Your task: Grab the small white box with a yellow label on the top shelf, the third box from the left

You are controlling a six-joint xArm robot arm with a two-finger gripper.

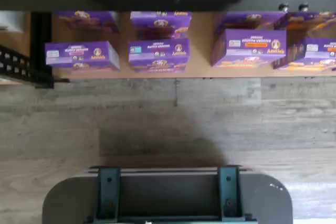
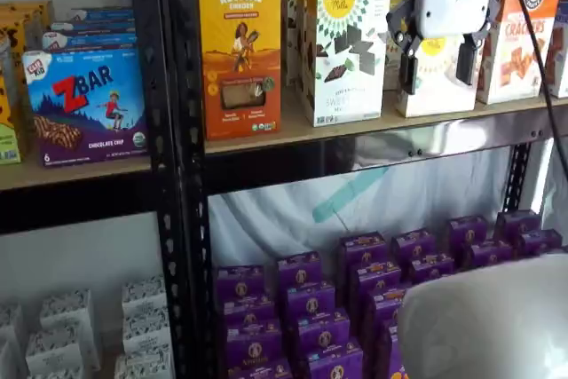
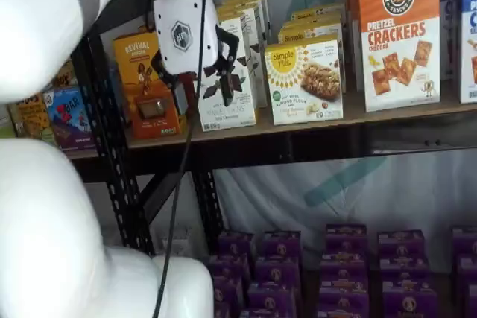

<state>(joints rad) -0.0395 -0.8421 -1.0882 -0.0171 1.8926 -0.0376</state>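
The small white box (image 3: pixel 304 80) with the round yellow logo stands on the top shelf (image 3: pixel 387 117), between a taller white box (image 3: pixel 232 106) and an orange pretzel crackers box (image 3: pixel 399 35). In a shelf view my gripper (image 2: pixel 437 64) hangs in front of this small white box (image 2: pixel 435 86), above the top shelf (image 2: pixel 293 135), and covers its upper half. Its two black fingers point down with a plain gap between them and nothing in it, so it is open. In a shelf view my gripper (image 3: pixel 203 87) overlaps the taller white box. The wrist view does not show the small white box.
An orange Revival box (image 2: pixel 240 51) stands left of the taller white box (image 2: pixel 346 42). A blue ZBar box (image 2: pixel 84 104) sits on the neighbouring shelf past a black upright (image 2: pixel 169 130). Several purple boxes (image 1: pixel 157 53) fill the low shelf. A dark mount with teal brackets (image 1: pixel 168 192) shows over the wood floor.
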